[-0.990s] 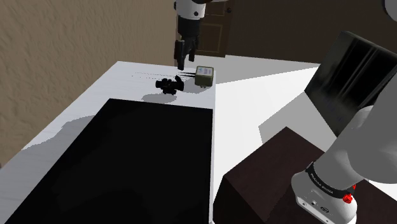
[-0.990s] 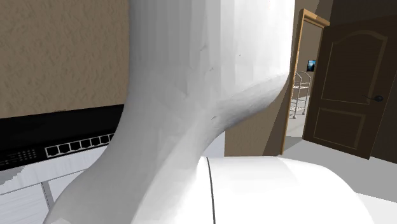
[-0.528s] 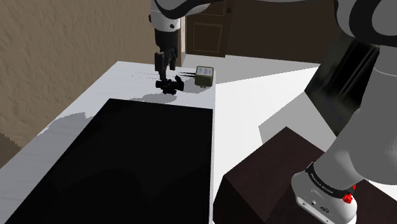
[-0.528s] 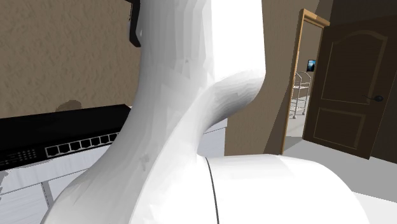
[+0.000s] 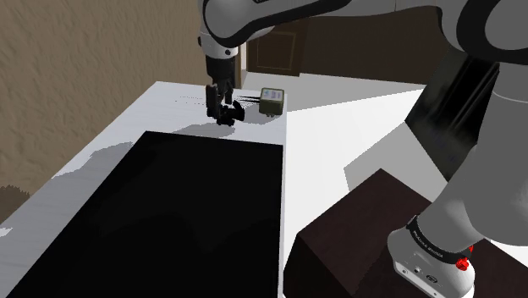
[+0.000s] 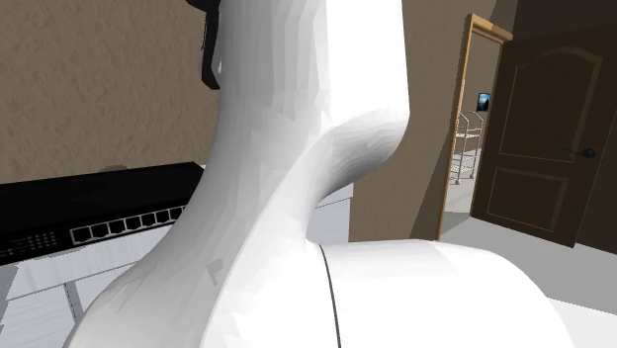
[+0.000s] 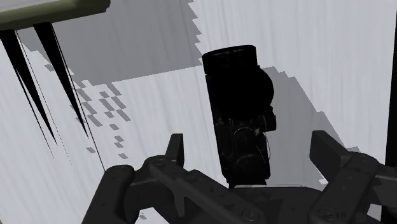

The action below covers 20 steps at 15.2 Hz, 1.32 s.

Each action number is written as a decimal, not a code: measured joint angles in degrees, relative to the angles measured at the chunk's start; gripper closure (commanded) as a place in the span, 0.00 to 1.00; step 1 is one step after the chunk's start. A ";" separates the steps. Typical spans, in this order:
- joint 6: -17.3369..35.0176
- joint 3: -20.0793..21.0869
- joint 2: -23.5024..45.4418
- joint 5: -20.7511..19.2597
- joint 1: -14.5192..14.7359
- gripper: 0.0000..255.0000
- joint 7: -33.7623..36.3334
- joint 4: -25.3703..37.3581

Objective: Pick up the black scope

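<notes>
**Shoulder view, upper centre.** The all-black two-finger gripper [image 5: 222, 108] points straight down over the stubby black cylindrical scope [image 5: 227, 118]. The scope lies on the white tabletop [image 5: 161, 110], just left of a small grey box [image 5: 272, 102].

**Wrist view.** The fingers [image 7: 175, 151] stand apart, one on each side of the scope and neither touching it. This is presumably so that closing would clamp the barrel across its width.

**Change from half a second earlier.** The gripper now sits lower, around the scope rather than above it. The scope has not moved.
</notes>
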 measured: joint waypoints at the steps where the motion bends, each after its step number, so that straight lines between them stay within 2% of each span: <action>1: 0.16 0.00 0.04 -0.01 0.00 1.00 -0.01 -0.11; 11: 0.01 0.00 -0.10 0.01 -0.02 1.00 -0.03 -0.04; 20: -6.17 0.13 -0.74 0.12 0.13 1.00 0.18 5.50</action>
